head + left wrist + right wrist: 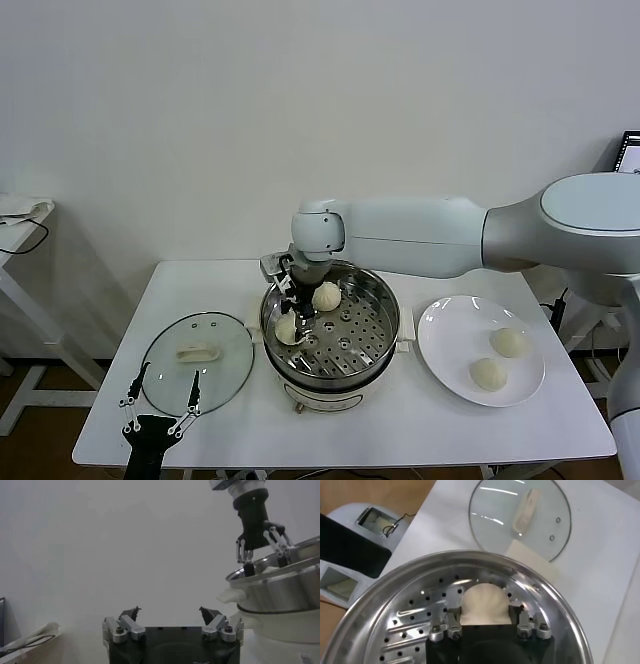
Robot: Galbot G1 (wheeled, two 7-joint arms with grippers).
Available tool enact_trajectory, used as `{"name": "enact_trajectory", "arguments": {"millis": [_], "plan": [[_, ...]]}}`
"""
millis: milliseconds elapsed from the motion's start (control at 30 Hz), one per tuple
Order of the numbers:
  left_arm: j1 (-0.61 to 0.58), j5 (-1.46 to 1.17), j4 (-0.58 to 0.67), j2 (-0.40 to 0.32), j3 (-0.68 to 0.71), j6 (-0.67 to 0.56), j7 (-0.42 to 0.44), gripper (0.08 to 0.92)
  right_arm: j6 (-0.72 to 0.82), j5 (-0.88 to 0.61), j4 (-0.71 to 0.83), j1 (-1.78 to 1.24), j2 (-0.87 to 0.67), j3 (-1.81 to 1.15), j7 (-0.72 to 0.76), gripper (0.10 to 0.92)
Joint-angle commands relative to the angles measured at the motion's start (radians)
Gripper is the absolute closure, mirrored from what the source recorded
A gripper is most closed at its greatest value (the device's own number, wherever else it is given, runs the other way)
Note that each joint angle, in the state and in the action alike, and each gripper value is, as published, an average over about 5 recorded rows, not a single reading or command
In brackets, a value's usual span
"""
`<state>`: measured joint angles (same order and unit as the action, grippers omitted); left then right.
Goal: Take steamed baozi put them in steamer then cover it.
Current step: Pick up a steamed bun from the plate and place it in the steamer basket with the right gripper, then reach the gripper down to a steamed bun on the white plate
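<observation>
Your right arm reaches across from the right; its right gripper [291,317] sits inside the steamer [378,345], jaws around one baozi [287,329] at the tray's left side. A second baozi [327,295] lies on the perforated tray just behind it. Two more buns [509,342] [488,374] rest on the white plate [448,340] right of the steamer. The cover [225,372] lies flat on the desk [400,430] left of the steamer, handle up. Your left gripper [160,408] hovers at the desk's near-left edge, jaws spread, just beside the cover's rim.

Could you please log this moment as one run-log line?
right gripper: bun in steamer | left gripper: open, idle | plate: two buns | lid: off
</observation>
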<state>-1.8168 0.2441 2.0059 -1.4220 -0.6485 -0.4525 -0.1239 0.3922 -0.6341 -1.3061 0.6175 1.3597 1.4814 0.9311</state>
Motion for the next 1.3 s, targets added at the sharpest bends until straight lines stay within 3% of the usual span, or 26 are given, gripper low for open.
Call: {"name": "enact_trajectory", "arguments": {"millis": [33,200,333,567,700,1300], "plan": [[-0.003,-0.001,0.004,0.001,-0.003,-0.001,0.0,0.177,0.012,-0.006,-0.049,0.023,-0.025,0.002,-0.037,0.32],[-0.001,0.0,0.005,0.0,0.0,0.0,-0.001,0.177,-0.01,0.034,-0.161,0.126,-0.2,-0.021,0.033,0.216],[0.002,0.003,0.006,-0.002,0.007,0.002,-0.001,0.177,-0.084,0.152,-0.198,0.173,-0.414,-0.072,0.167,0.203],[-0.004,0.007,0.014,0.003,0.008,0.003,0.001,0.177,-0.295,0.363,-0.104,0.151,-0.73,-0.128,0.362,0.203],[-0.009,0.014,0.015,0.003,0.012,0.001,0.002,0.177,-0.366,0.456,-0.051,0.061,-0.831,-0.132,0.36,0.203],[-0.027,0.028,-0.001,-0.009,0.012,-0.008,0.004,0.177,-0.401,0.573,0.036,-0.342,-0.824,-0.217,0.277,0.203]]}}
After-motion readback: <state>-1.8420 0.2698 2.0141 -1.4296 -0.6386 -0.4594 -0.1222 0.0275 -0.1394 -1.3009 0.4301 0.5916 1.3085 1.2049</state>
